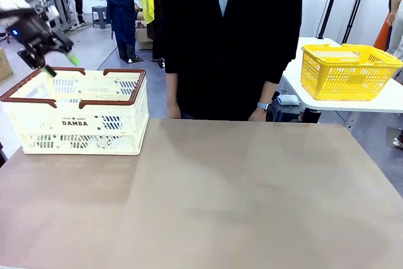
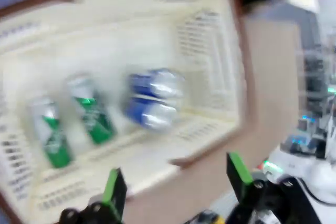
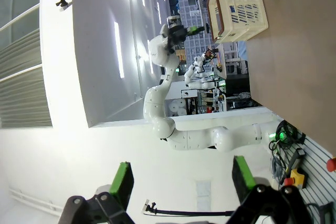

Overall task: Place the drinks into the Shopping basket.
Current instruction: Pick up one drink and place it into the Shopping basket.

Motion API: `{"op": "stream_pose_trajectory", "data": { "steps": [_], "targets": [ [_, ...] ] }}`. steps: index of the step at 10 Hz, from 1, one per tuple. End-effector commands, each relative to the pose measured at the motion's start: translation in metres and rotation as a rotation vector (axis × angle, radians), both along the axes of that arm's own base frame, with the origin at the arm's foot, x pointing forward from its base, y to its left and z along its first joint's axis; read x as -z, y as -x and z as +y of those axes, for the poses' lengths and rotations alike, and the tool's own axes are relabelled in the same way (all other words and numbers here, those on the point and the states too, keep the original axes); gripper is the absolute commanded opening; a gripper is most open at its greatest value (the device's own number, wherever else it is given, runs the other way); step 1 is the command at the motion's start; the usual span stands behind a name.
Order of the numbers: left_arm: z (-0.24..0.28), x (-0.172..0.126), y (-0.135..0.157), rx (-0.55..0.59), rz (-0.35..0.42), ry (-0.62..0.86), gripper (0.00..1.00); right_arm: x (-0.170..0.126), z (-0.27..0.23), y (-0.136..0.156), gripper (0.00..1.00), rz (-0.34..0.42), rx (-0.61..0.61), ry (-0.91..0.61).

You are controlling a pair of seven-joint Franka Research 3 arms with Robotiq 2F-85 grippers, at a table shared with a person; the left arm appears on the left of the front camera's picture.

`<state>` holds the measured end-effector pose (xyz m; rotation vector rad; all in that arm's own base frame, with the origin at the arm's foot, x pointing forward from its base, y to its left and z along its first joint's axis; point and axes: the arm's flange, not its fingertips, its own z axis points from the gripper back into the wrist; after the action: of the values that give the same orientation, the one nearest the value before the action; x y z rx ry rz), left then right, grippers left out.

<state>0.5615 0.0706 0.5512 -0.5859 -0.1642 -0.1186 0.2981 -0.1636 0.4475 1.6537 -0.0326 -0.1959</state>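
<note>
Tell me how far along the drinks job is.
Looks nearly finished. Done: the green cans and blue cans lie on the floor of the basket. In hand: nothing; the left gripper hangs open over the basket's rim, and the right gripper is open too. Left: no can sits on the table.

My left arm (image 3: 173, 129) is a chain of rounded, glossy white segments, ending in a black gripper (image 1: 58, 62) with bright green fingertip pads (image 1: 73, 59) and a small blue light on its wrist housing. My right gripper (image 3: 178, 182) shows the same black fingers, capped with green pads (image 3: 122, 181). Across the table, the person (image 1: 230, 36) wears a black cardigan over a pale blue shirt, and a light blue wristwatch (image 1: 263, 106).
</note>
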Motion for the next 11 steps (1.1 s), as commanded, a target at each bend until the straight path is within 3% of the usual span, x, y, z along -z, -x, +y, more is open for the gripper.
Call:
{"op": "stream_pose_trajectory", "data": {
  "steps": [1, 3, 6, 7, 8, 9, 10, 11],
  "targets": [
    [0.034, -0.012, 0.034, 0.207, 0.072, 0.312, 1.00, -0.007, 0.000, 0.000, 1.00, 0.016, 0.002, -0.013],
    [0.067, -0.012, 0.086, 0.229, 0.060, 0.635, 1.00, -0.007, 0.000, 0.000, 1.00, 0.016, 0.002, -0.013],
    [0.158, 0.012, 0.169, 0.062, -0.072, 0.869, 1.00, -0.007, 0.000, 0.000, 1.00, 0.016, 0.002, -0.013],
    [0.178, 0.027, 0.189, 0.031, -0.089, 0.911, 1.00, -0.007, 0.000, 0.000, 1.00, 0.016, 0.002, -0.013],
    [0.184, 0.045, 0.191, 0.053, -0.057, 0.817, 1.00, -0.007, 0.000, 0.000, 1.00, 0.016, 0.002, -0.013],
    [0.175, 0.056, 0.180, 0.084, 0.023, 0.620, 1.00, -0.007, 0.000, 0.000, 1.00, 0.016, 0.002, -0.013],
    [0.194, 0.035, 0.202, 0.024, -0.049, 0.869, 1.00, -0.007, 0.000, 0.000, 1.00, 0.016, 0.002, -0.013],
    [0.194, 0.035, 0.202, 0.024, -0.049, 0.869, 1.00, -0.007, 0.000, 0.000, 1.00, 0.016, 0.002, -0.013]
  ]
}}
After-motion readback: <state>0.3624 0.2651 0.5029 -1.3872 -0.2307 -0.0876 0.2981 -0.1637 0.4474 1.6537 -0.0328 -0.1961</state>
